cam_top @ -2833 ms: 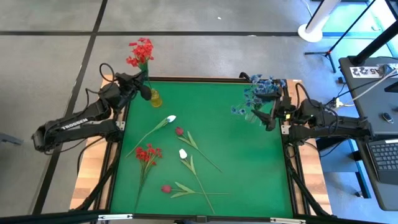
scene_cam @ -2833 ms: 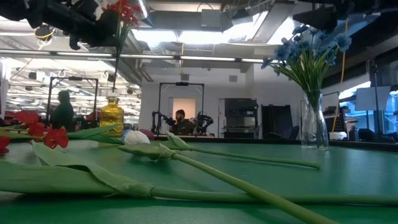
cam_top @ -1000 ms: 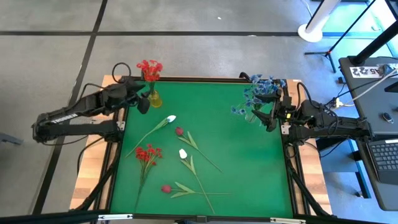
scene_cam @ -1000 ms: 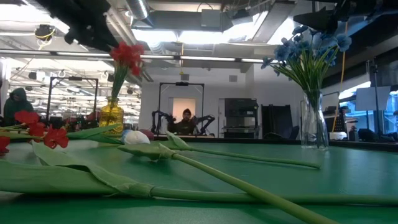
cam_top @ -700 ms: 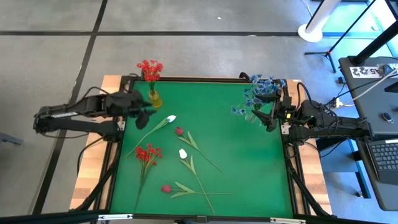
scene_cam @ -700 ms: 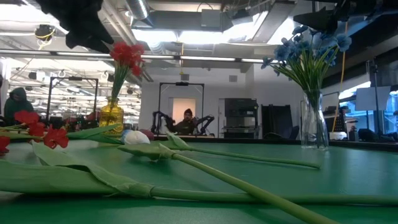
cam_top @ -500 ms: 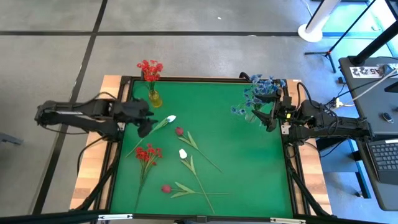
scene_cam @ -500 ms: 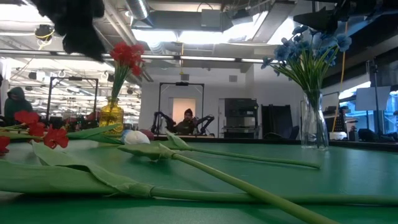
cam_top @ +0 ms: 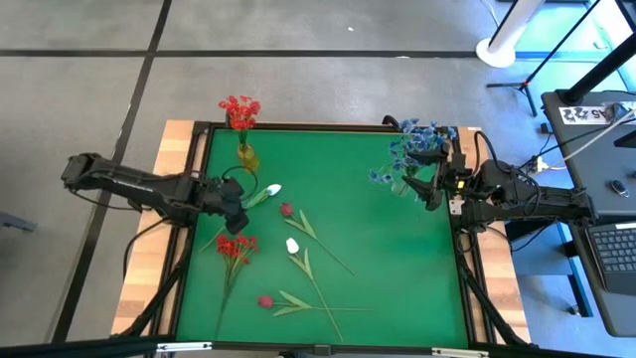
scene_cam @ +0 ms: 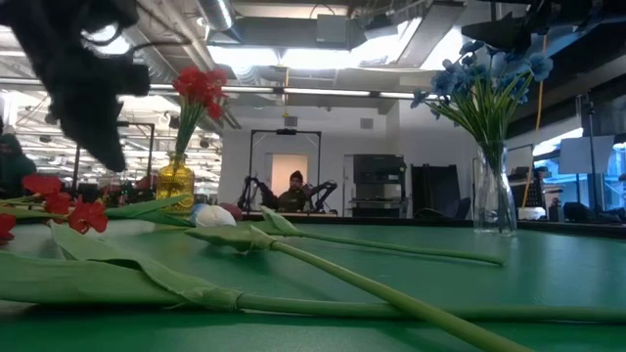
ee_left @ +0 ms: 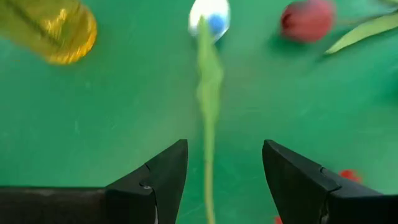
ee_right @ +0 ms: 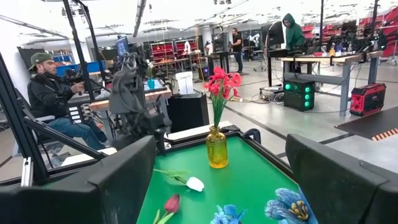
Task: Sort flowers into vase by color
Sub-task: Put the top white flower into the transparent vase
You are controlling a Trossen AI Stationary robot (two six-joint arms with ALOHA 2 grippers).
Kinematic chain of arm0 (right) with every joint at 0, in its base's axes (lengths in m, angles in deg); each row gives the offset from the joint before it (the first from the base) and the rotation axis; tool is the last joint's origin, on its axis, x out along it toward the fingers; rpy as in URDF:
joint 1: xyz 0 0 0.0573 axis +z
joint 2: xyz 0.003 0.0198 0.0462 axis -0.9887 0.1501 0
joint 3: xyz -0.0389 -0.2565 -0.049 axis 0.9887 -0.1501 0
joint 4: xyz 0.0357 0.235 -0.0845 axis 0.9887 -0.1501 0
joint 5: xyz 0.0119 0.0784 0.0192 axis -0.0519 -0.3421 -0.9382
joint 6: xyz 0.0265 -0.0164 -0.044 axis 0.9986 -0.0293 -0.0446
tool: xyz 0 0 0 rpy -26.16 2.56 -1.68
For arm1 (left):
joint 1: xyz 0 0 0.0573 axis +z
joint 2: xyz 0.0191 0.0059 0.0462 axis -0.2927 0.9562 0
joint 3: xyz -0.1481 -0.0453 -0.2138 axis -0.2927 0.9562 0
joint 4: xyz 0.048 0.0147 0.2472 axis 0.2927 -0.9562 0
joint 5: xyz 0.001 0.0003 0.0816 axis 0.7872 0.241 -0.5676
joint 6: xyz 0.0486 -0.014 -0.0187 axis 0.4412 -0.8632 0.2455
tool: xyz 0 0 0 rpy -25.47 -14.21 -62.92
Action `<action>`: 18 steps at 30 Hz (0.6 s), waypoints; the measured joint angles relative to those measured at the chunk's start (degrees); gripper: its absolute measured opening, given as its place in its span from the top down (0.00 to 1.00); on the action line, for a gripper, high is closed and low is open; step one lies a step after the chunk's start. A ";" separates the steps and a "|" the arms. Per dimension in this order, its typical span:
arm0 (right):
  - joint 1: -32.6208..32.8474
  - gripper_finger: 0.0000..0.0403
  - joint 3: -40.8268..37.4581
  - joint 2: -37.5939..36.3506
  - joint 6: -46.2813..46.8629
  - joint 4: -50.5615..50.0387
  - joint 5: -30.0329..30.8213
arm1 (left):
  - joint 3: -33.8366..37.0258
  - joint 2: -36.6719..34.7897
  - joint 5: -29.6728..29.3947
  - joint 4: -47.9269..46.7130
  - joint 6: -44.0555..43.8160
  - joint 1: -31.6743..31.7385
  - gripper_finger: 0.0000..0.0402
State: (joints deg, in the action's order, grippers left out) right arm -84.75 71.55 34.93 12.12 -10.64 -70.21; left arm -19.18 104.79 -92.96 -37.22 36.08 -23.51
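Observation:
My left gripper (cam_top: 235, 207) hovers open over the white tulip's green stem (ee_left: 208, 143), which runs between its fingers without touching them. The white bud (cam_top: 273, 189) lies on the mat beyond it. A red cluster (cam_top: 238, 109) stands by its stem in the yellow vase (cam_top: 245, 157). Blue flowers (cam_top: 415, 147) stand in the clear vase (scene_cam: 494, 200) at the far right, with my open right gripper (cam_top: 432, 189) beside them. Another red cluster (cam_top: 237, 245), a second white bud (cam_top: 292, 246) and two dark red buds (cam_top: 286, 210) (cam_top: 265, 301) lie flat on the mat.
The green mat (cam_top: 397, 268) has free room on its right half. A dark frame edges the table (cam_top: 298, 126). People sit and stand in the room beyond the table (ee_right: 50, 93).
My left gripper has drawn back from the yellow vase toward the table's near edge and come down, opening partway, and now stands over the white tulip's stem. The red cluster stays upright in the yellow vase.

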 joint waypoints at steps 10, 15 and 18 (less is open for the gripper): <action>0.00 0.11 0.00 0.00 0.13 0.02 0.00 | 5.19 0.03 -0.28 3.81 -6.13 0.06 0.50; -0.01 0.11 0.00 0.00 0.39 0.03 0.00 | 6.93 1.91 0.51 3.27 -9.91 0.08 0.50; 0.00 0.11 0.00 0.02 0.39 0.02 0.00 | 7.87 4.01 1.50 3.47 -10.36 0.08 0.50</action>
State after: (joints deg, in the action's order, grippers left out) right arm -84.75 71.55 34.95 12.51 -10.62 -70.21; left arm -11.32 108.80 -91.46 -33.75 25.72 -23.43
